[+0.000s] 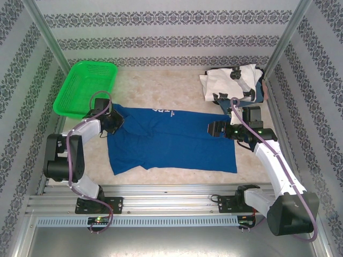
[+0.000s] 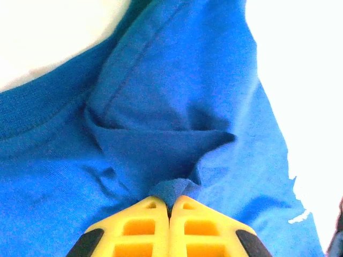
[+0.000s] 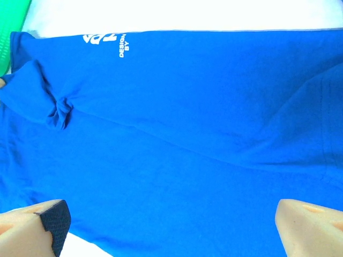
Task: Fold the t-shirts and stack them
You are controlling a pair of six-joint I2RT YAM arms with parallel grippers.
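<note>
While the left tool is clenched on a small pinch of the blue t-shirt at its left end, near the sleeve and close to the green basket, the right tool hangs released over the right end of the same shirt, jaws wide apart, and holds nothing. The shirt lies spread across the middle of the counter, mostly flat, with white lettering near its far edge and some wrinkles around the pinch. A white t-shirt with black marks lies in the far right corner. I judge that the step in hand is to get both ends gripped for a fold of the blue shirt. To do it well, the right tool should come down on the edge of the cloth, not on the middle, at a place that mirrors the left grip, so that the fold line becomes straight. The left pinch looks rather thin, so a slow lift is safer, because a quick pull could let the cloth slip out. Both tools should rise together to the same height, keep the cloth lightly stretched between them, and lay it over so that the edges meet, without dragging it toward the basket or the white shirt
</note>
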